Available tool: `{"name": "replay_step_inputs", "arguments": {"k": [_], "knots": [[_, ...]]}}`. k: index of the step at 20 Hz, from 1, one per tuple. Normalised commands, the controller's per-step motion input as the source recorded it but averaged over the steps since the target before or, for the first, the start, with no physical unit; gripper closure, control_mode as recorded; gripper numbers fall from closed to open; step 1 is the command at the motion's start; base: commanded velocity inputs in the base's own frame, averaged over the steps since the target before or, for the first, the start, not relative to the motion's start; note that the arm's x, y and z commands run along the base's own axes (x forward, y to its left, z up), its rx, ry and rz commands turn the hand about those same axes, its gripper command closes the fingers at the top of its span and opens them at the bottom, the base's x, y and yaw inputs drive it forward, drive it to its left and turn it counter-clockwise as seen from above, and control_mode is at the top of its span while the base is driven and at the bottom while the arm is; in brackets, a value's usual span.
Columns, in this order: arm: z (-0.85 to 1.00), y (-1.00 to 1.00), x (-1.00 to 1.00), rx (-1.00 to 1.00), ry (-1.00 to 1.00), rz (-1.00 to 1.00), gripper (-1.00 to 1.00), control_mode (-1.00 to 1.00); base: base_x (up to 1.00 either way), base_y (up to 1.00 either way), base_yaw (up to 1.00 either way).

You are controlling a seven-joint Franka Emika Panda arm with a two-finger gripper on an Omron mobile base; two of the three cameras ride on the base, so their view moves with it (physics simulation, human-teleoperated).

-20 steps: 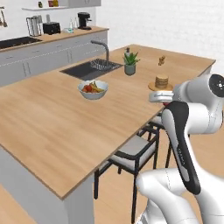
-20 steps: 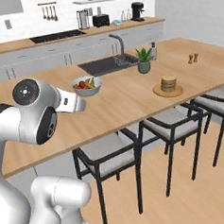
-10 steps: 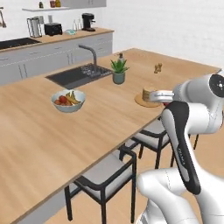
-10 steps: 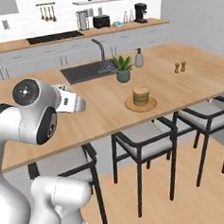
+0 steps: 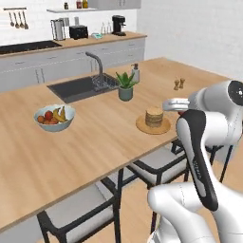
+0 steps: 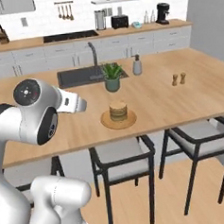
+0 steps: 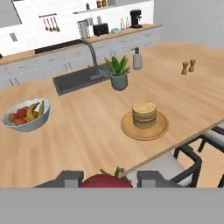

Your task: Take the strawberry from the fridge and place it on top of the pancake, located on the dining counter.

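So the strawberry (image 7: 106,180) sits pinched between the gripper (image 7: 105,178)'s two dark fingertips at 6 o'clock in the hand view, red top and a bit of green leaf poking up. The claw is closed on it, as far as I can tell.

My take on handling: it's tiny, light and soft, so a firm squeeze would bruise it, and the skin is probably a bit slick. Holding across the widest part of the body seems right, not the leafy end.

The pancake (image 7: 144,113) stack sits on its tan plate (image 7: 162,126) at about 1 o'clock from the fingers, well apart, near the dining counter (image 7: 87,131)'s front edge. The top pancake is flat but small, so the berry could roll off if dropped from height.
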Motion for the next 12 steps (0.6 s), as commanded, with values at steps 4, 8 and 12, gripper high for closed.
{"name": "replay_step_inputs", "arguments": {"k": [4,8,12], "knots": [[0.00,0.00,0.00,0.00,0.00,0.00,1.00,1.00,0.58,-1.00,0.37],[0.00,0.00,0.00,0.00,0.00,0.00,1.00,1.00,0.75,-0.94,0.42],[0.00,0.00,0.00,0.00,0.00,0.00,1.00,1.00,0.85,-0.45,0.44]]}}
